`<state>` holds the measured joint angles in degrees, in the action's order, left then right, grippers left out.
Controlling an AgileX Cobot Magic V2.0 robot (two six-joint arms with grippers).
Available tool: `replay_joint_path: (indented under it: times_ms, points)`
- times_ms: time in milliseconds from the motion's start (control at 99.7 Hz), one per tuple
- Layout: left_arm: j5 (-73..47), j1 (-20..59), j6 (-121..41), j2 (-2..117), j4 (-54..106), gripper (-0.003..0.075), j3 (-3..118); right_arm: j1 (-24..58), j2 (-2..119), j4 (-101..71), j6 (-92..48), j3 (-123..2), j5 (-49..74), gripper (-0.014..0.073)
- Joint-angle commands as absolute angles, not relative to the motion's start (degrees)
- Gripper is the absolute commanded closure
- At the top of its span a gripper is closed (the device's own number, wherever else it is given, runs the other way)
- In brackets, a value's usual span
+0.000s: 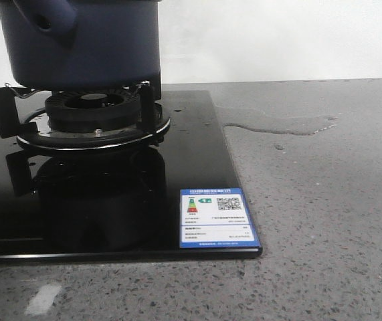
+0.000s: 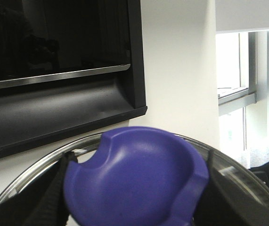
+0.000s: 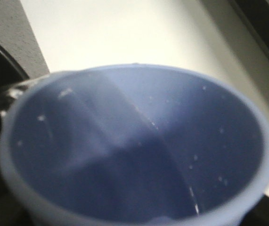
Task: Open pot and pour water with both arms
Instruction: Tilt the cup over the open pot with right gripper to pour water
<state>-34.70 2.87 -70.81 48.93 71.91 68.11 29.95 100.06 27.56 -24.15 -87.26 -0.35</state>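
One pot (image 1: 83, 47) sits on the burner (image 1: 93, 120) of the black hob, far left of the desk (image 1: 311, 200), a water puddle (image 1: 277, 124) alongside. The left gripper (image 2: 136, 188) clamps the lid's purple knob (image 2: 134, 179). The right gripper's state cannot be told; a light blue cup (image 3: 134, 150) fills its view.

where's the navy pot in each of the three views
Front view: the pot sits top left on the burner grate of the black stove.
Left wrist view: not in it.
Right wrist view: partly in it, at the left edge; a light blue cup fills the picture.
Shared landmark: only the pale wall.
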Motion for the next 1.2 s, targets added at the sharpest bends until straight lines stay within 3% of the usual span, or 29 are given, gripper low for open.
replay_joint_path:
  times_ms: [0,923,1194]
  points:
    - [-31.9,3.4,-70.2,48.3,75.0,0.0490,69.6,28.7,97.1,28.3,-24.9,-90.0,-7.6,0.0341]
    - [-30.6,3.4,-70.2,48.3,75.3,0.0490,66.4,27.8,97.1,30.2,-39.8,-90.3,-14.7,0.0341]
    - [-30.4,4.1,-70.2,48.3,75.2,0.0490,66.4,27.9,99.5,30.8,-40.1,-96.1,-13.5,0.0341]
